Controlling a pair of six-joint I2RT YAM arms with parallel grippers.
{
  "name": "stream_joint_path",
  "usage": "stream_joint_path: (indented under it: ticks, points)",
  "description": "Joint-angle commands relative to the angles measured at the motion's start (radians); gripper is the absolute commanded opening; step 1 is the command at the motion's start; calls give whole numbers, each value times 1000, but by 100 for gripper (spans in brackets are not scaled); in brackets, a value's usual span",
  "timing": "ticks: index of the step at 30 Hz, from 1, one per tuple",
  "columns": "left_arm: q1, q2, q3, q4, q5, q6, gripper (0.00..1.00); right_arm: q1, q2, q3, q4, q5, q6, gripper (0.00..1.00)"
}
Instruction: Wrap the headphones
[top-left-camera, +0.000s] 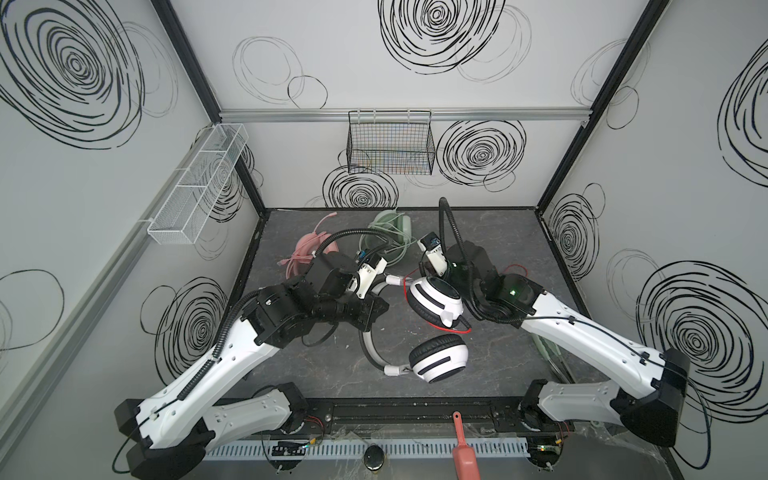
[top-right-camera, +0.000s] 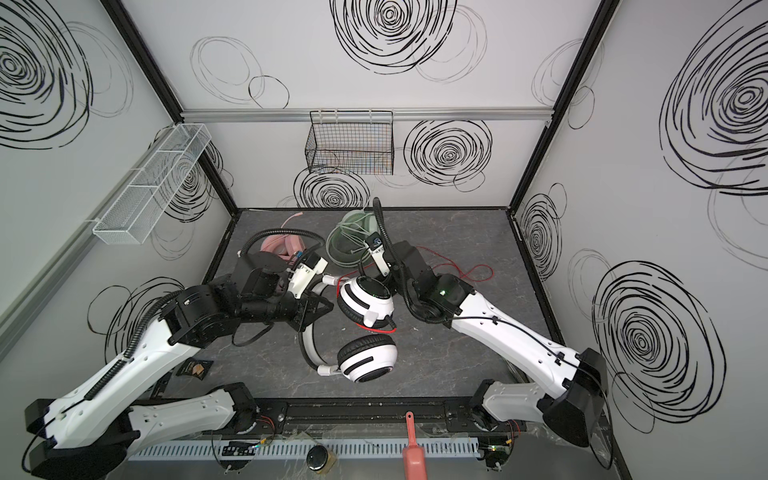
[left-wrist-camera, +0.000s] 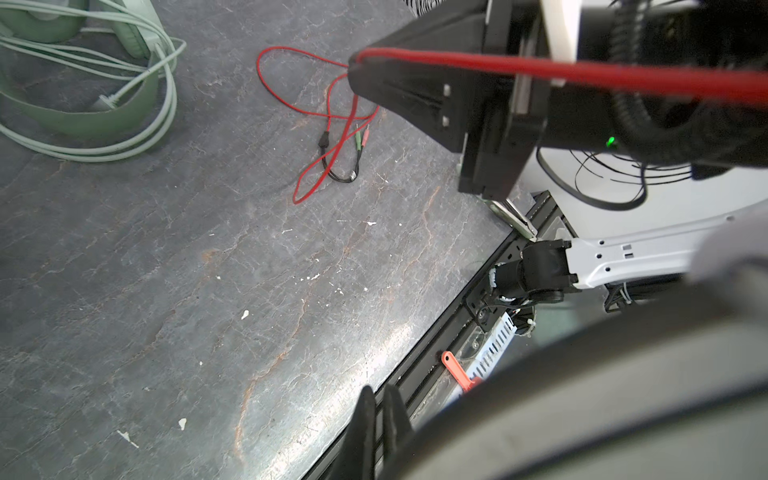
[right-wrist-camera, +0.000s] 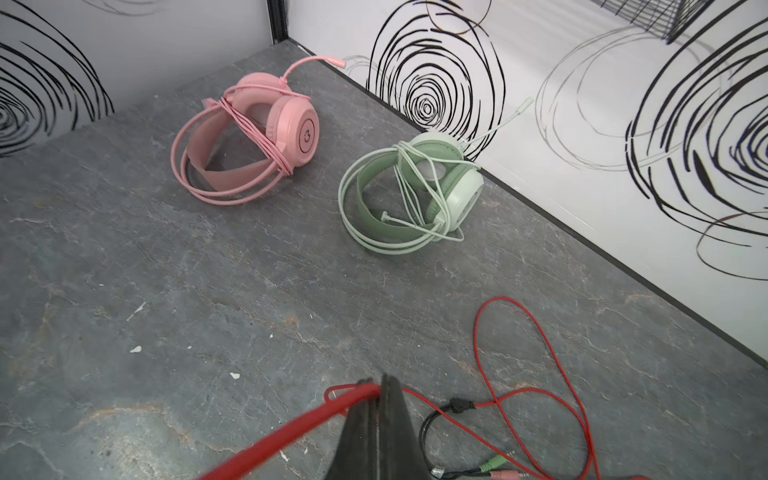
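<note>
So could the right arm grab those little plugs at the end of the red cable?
Probably, but not at once. The plugs lie on the table close by the right gripper, nothing over them; yet its jaws are shut on the red cable, so it must let go first.

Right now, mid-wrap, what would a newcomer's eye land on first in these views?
The white-and-black headset is held up over the table by the left gripper. Its red cable is pinched in the shut right gripper, and the rest trails loose. Behind it, toward the back of the table, the pink headset and the mint-green headset sit side by side, each with its cable already wound around it.
</note>
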Motion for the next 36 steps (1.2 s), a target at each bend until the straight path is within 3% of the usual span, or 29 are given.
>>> stream_joint_path:
  ticks: [1, 6, 11, 16, 23, 27, 36]
  points:
    - [41, -34, 80, 78, 68, -36, 0, -24, -53, -95, 137, -59, 43, 1]
    - [146, -16, 130, 61, 172, -51, 0, -60, -132, -310, 433, -242, 61, 14]
    - [183, 1, 182, 44, 197, -63, 0, -91, -163, -533, 826, -382, 88, 56]
    - [211, 41, 276, 22, 192, -68, 0, -110, -88, -609, 964, -393, 106, 73]
    - [213, 86, 365, 17, 185, -73, 0, -124, 57, -696, 1154, -295, -44, 80]
    - [214, 103, 403, 14, 182, -73, 0, -166, 125, -700, 1204, -221, -54, 80]
    - [217, 120, 429, 8, 168, -70, 0, -254, 277, -720, 1322, -227, -59, 71]
